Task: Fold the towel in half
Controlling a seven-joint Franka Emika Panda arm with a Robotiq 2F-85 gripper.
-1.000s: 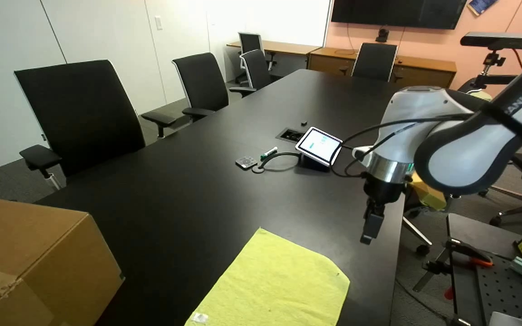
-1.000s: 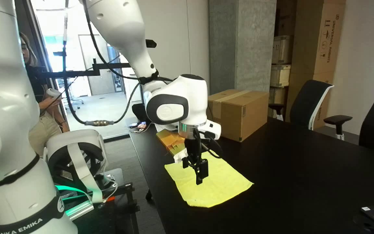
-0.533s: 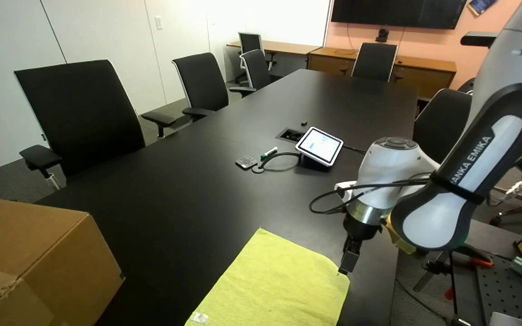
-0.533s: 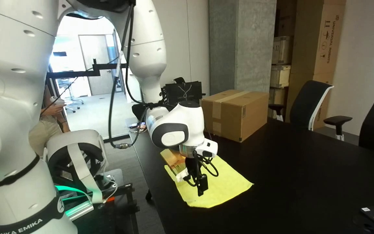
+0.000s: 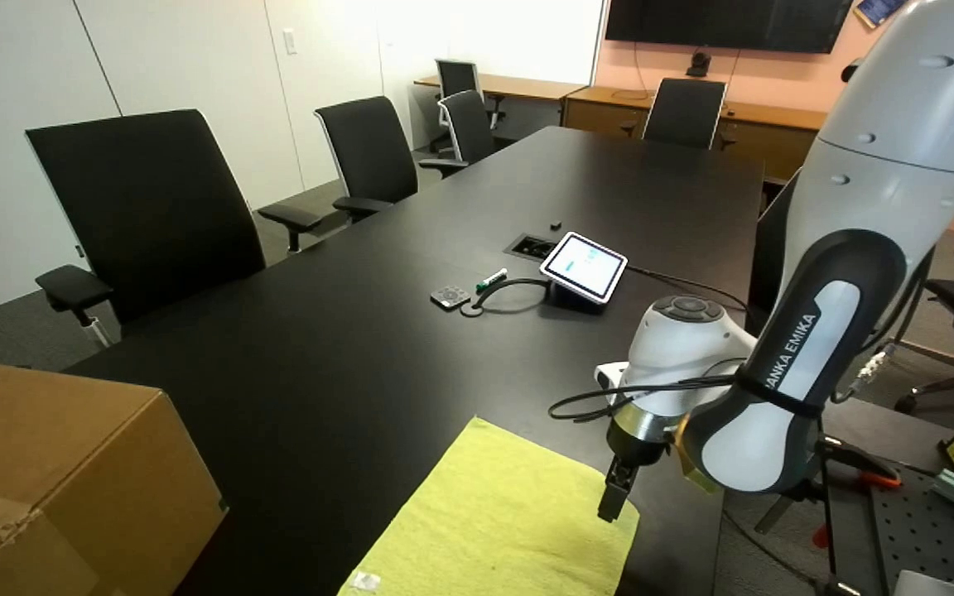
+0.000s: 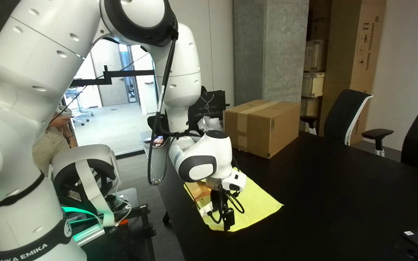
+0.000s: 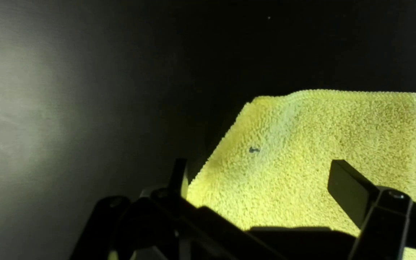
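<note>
The bright yellow-green towel (image 5: 498, 530) lies flat and spread out on the black table, and it also shows in an exterior view (image 6: 258, 203) and the wrist view (image 7: 312, 155). One edge has a slanted corner with a small dark mark near it. My gripper (image 5: 612, 509) is low over this corner region, also in an exterior view (image 6: 228, 223). In the wrist view my gripper (image 7: 258, 177) has its fingers wide apart, one at the slanted edge and one over the cloth. Nothing is held. I cannot tell whether the fingertips touch the cloth.
A brown cardboard box (image 5: 121, 480) stands on the table (image 5: 336, 356) beyond the towel, also in an exterior view (image 6: 263, 130). A tablet on a stand (image 5: 585, 266), a marker (image 5: 491, 280) and a small flat square device (image 5: 450, 297) lie farther along. Chairs line the table.
My gripper has moved down from above and beside the towel to low over its slanted corner. The towel lies as before.
</note>
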